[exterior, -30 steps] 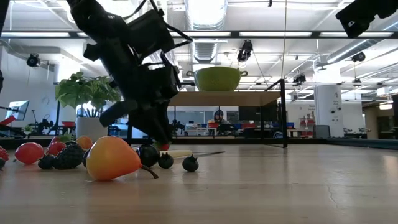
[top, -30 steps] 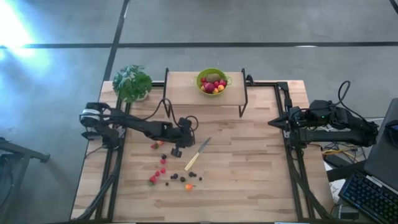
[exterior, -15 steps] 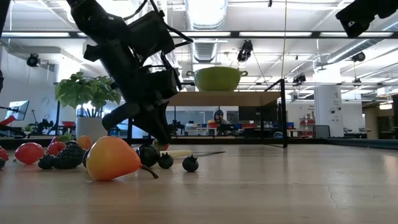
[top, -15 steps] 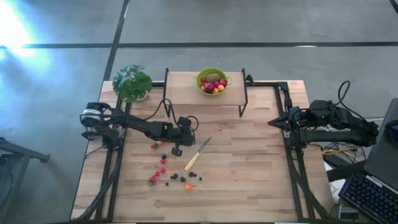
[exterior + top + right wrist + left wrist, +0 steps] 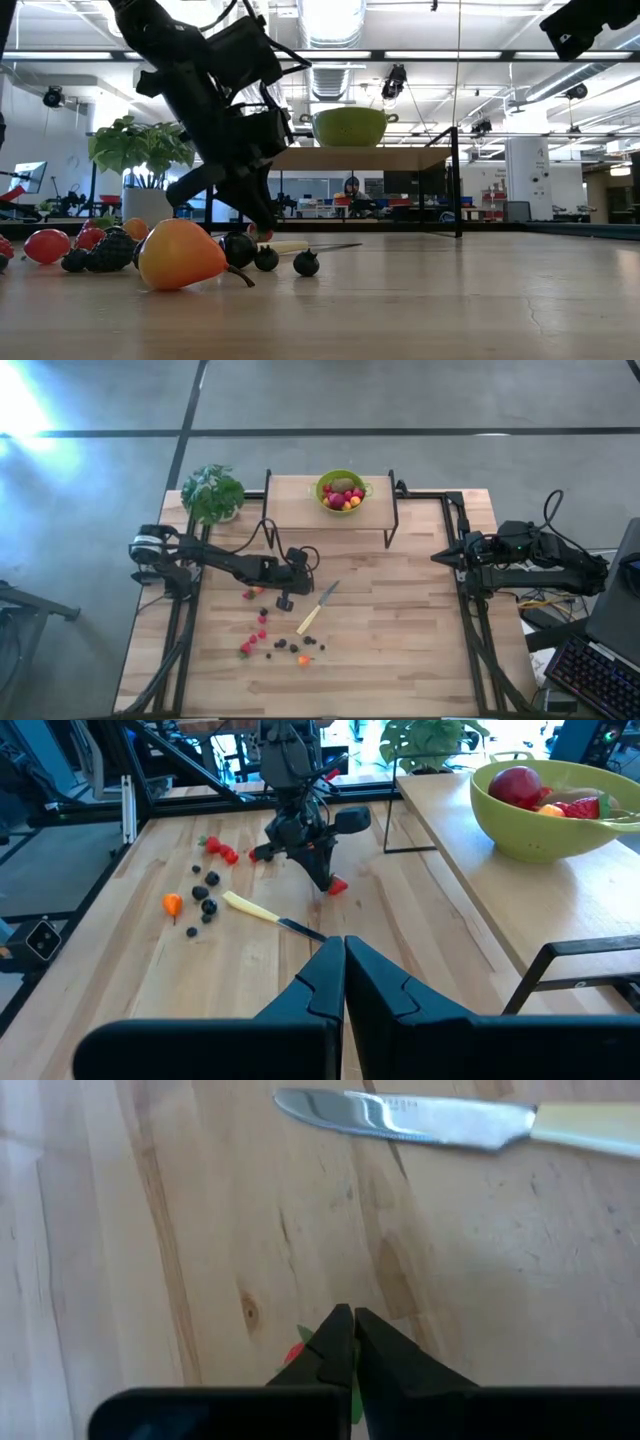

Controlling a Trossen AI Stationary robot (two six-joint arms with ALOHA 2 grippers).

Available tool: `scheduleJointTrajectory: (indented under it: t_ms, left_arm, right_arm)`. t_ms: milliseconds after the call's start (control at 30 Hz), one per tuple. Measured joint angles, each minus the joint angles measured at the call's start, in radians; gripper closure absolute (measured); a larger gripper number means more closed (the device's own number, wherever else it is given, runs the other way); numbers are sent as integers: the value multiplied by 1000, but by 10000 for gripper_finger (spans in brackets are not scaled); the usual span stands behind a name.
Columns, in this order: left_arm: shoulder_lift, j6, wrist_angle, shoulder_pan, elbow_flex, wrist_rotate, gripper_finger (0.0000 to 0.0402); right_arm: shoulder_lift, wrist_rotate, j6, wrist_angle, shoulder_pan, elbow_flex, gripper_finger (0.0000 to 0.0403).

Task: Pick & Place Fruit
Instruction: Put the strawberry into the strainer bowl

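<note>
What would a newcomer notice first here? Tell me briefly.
Probably the left gripper, down at the middle of the table with its fingers shut on a small red strawberry. Next, the loose fruit scattered nearer the table's front edge, beside a pale-handled knife. Then the green bowl of fruit up on the raised shelf at the back.

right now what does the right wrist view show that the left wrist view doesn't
Only the right wrist view shows the green bowl of fruit on the raised shelf, the loose orange fruit and dark berries, and the whole left arm. Only the left wrist view shows the knife close up, blade and pale handle. Both show the left gripper shut on a red strawberry piece, with the knife nearby.
</note>
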Motion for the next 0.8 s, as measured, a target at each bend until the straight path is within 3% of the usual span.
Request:
scheduleJointTrajectory:
  t_ms: [400, 800]
  left_arm:
    - [-2, -21, 1, -14, 155, 120, 397]
    - [-2, 16, 32, -23, 375, 120, 395]
  right_arm:
    - [0, 0, 0, 0, 0, 0, 394]
    - [0, 0, 0, 0, 0, 0, 394]
